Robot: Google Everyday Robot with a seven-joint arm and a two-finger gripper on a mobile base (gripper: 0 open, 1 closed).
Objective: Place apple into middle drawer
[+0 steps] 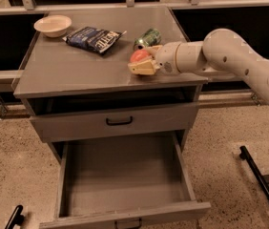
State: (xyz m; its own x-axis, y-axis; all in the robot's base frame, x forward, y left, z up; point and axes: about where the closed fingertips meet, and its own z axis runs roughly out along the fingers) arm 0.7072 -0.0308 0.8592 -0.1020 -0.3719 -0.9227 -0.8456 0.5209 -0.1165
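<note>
Apple (139, 55) is held clamped in the gripper (137, 61) on the cabinet top (67, 75), beside the green can (148, 37), seemingly still to be lifted clear for carrying to the pulled-out middle drawer (125, 182) below.

A speckled beige terrazzo floor (230, 147) runs under warm, dim light. In the middle stands a grey metal cabinet (44, 78) with a flat top and a shallow drawer front (77, 125) bearing a black loop handle (119, 121). Behind it a pale rail (77, 7) crosses above dark panels (1, 42). A black bar (261, 180) lies on the floor at right. The gripper (140, 59), closed on the apple (138, 56), hangs over the top's front right part
</note>
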